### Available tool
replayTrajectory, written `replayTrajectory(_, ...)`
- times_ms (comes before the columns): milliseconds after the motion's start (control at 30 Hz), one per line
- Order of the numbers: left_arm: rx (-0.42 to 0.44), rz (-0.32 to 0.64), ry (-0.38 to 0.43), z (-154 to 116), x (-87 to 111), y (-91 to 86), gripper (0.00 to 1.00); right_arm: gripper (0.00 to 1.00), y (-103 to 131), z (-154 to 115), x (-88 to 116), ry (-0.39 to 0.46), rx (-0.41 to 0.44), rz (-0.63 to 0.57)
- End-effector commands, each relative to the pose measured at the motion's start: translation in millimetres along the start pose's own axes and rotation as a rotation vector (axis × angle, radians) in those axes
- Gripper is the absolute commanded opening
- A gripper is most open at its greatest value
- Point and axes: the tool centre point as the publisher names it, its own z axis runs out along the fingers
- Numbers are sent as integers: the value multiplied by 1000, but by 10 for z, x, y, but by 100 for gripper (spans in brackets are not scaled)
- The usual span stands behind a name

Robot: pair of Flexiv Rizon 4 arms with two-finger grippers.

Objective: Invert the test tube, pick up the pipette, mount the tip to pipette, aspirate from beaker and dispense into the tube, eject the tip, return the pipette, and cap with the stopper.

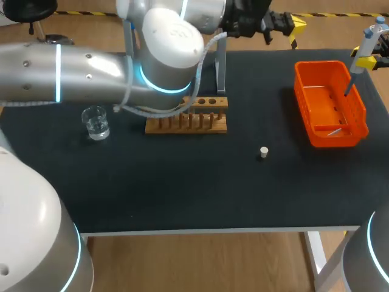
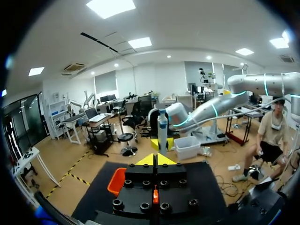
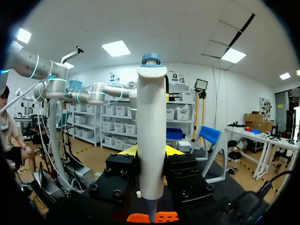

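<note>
My right gripper is shut on the white pipette with a blue cap and holds it upright above the orange bin at the table's far right. In the right wrist view the pipette stands between the yellow fingertips, its lower end over the bin. My left gripper is shut and empty, raised beyond the table's far edge. From the left wrist view its own gripper faces the pipette. A white stopper stands on the mat. The beaker sits at the left.
A wooden tube rack stands mid-table, partly hidden by my left arm, which spans the table's back. A grey stand post rises behind the rack. A thin white piece lies inside the orange bin.
</note>
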Motion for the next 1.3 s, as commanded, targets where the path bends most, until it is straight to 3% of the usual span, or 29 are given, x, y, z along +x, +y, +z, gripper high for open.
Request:
replayTrajectory(33,-2,-12,-38,-254,125,95,0,0,10,-3,4,0,4,0)
replayTrajectory(333,-14,-53,-86,-507,233,313,0,0,10,-3,4,0,4,0)
replayTrajectory(367,-19,-64,-94,-529,242,337,20,0,10,-3,4,0,4,0)
replayTrajectory(400,-19,-70,-95,-553,250,361,76,0,10,-3,4,0,4,0)
replayTrajectory(433,-20,-74,-100,-577,259,381,100,0,10,-3,4,0,4,0)
replayTrajectory(667,-7,-80,-113,-723,281,486,100,0,10,-3,4,0,4,0)
replayTrajectory(967,51,-66,-40,-845,279,617,100,0,10,-3,4,0,4,0)
replayTrajectory(1300,84,-70,-31,-987,349,725,100,0,10,-3,4,0,4,0)
